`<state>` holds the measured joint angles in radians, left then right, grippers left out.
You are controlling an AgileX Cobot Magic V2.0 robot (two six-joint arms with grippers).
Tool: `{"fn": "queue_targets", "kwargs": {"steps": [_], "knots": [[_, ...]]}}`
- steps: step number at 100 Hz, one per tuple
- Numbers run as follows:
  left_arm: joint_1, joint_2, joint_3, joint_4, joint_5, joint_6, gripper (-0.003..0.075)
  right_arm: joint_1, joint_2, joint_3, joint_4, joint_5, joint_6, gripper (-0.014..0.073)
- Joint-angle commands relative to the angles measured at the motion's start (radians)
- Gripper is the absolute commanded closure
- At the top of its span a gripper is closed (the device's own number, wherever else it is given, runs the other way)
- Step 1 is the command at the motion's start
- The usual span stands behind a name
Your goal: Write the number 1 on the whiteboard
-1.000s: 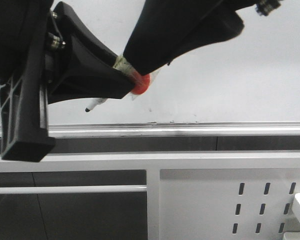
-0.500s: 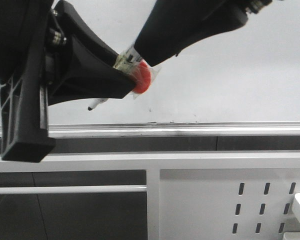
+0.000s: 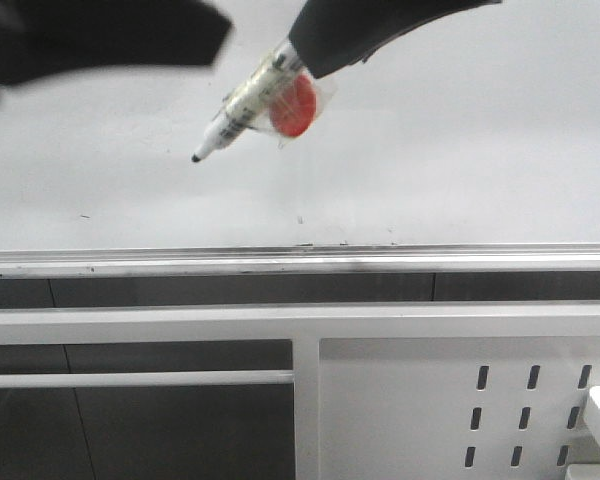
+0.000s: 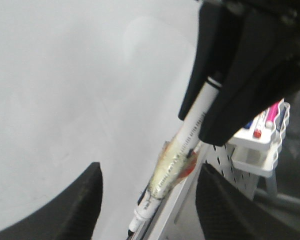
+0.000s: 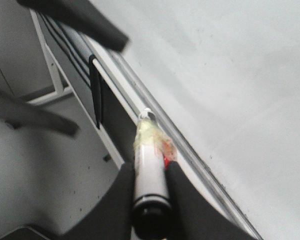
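Currently the whiteboard (image 3: 460, 150) fills the upper part of the front view as a plain white glossy surface, bordered below by a silver tray rail (image 3: 380, 260). Under the rail sits a white slotted metal panel (image 3: 530, 410). No number 1 is visible on the board; only a few tiny dark specks show near the rail, so the stroke is judged not yet begun.

The right gripper (image 5: 149, 192) is clamped on the marker pen (image 3: 242, 103), its two fingers pressing the barrel from both sides in the right wrist view. The pen slopes down to the left in the front view, cap off, with its dark tip near the board surface; whether the tip touches the board cannot be told. A red disc (image 3: 295, 105) under clear tape is fixed to the barrel close to the fingers.

The left gripper (image 4: 149, 200) has its fingers apart and holds nothing; the pen passes between them without contact in the left wrist view. In the front view it appears only as a blurred dark shape at the upper left.

Step in hand: positioning the pen for writing. The next move calls for bringing the tip into firm contact with the board, then drawing one straight vertical stroke downward while keeping pressure even.
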<state>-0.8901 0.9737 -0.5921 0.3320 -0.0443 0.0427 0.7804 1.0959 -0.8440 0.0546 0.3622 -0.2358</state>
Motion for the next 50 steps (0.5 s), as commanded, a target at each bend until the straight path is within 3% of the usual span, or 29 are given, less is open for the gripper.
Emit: {"fn": "queue_targets", "kwargs": {"steps": [1, 21, 28, 38, 50], "knots": [[-0.008, -0.070, -0.012, -0.063, -0.053, -0.010, 0.0334, -0.005, -0.059, 0.020, 0.015, -0.142, 0.017, 0.0664], [0.067, -0.192, 0.082, -0.259, -0.139, -0.010, 0.0440, -0.005, -0.153, 0.159, 0.023, -0.272, 0.084, 0.0662], [0.124, -0.230, 0.138, -0.332, -0.222, -0.010, 0.0535, -0.005, -0.184, 0.204, 0.052, -0.305, 0.084, 0.0662], [0.214, -0.268, 0.239, -0.413, -0.379, -0.010, 0.0734, -0.005, -0.230, 0.274, 0.086, -0.395, 0.084, 0.0662], [0.281, -0.280, 0.349, -0.553, -0.600, -0.015, 0.0740, -0.012, -0.264, 0.345, 0.144, -0.532, 0.084, 0.0662]]}}
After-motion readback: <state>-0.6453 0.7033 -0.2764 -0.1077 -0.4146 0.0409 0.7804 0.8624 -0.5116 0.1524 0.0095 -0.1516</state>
